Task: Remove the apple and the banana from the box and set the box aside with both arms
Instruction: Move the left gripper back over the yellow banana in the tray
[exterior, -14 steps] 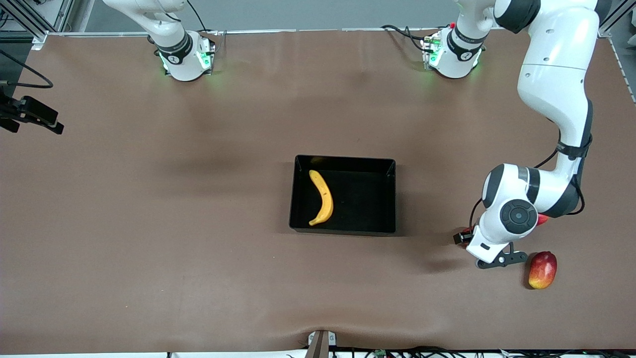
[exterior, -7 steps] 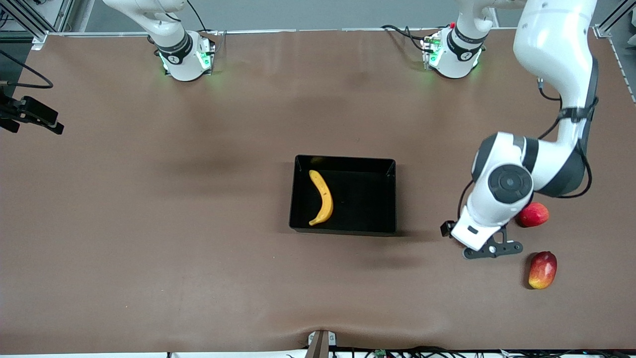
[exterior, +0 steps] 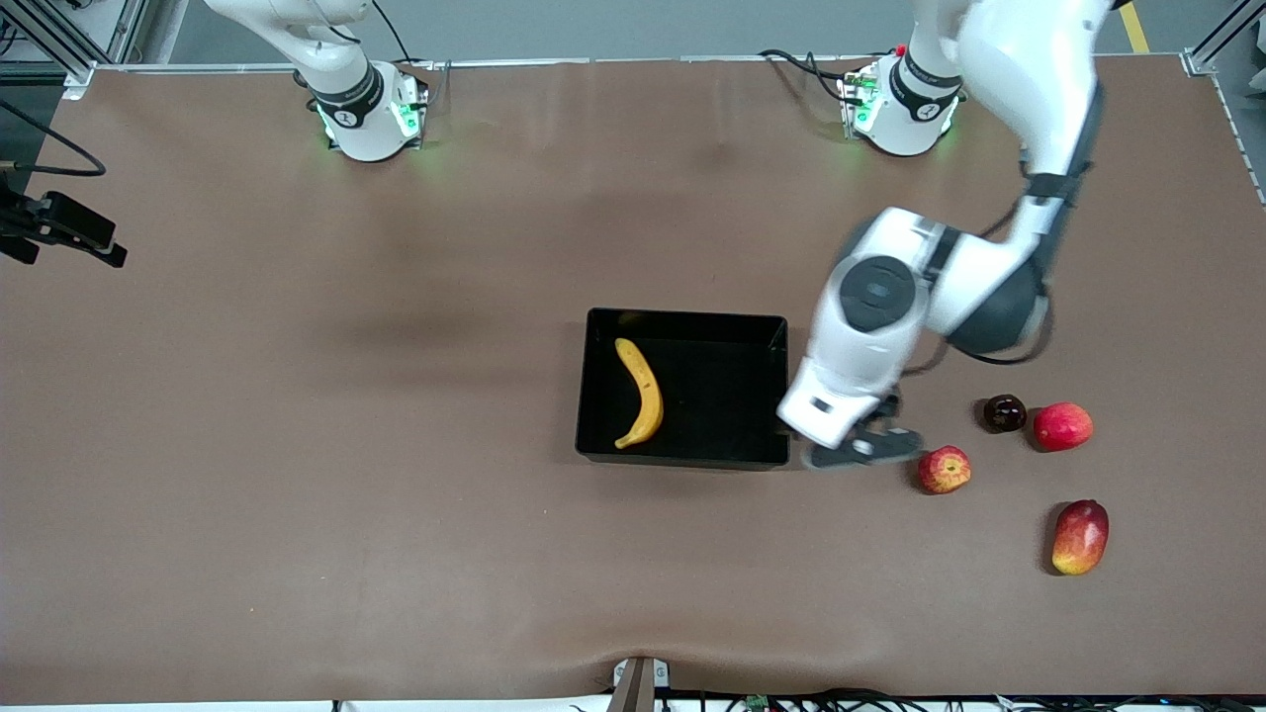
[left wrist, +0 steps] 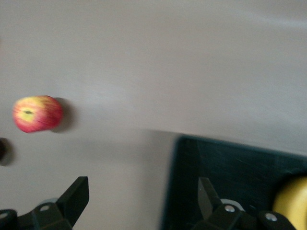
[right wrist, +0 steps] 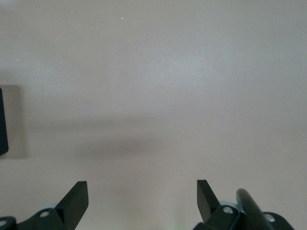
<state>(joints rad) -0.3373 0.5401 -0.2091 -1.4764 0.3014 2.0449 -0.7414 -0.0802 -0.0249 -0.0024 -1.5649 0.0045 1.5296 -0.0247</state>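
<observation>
White left arm bent — left gripper (exterior: 853, 447) spread over box (exterior: 682, 459) edge.

Brown mat (exterior: 297, 494) covers the whole table, w/ soft creases. Metal rail (exterior: 613, 61) runs along the top edge; grey floor above it, yellow stripe (exterior: 1134, 25) at one corner. Grey and white clamp (exterior: 638, 682) at front edge, cables (exterior: 841, 700) beside it. Light even, shadows faint.
</observation>
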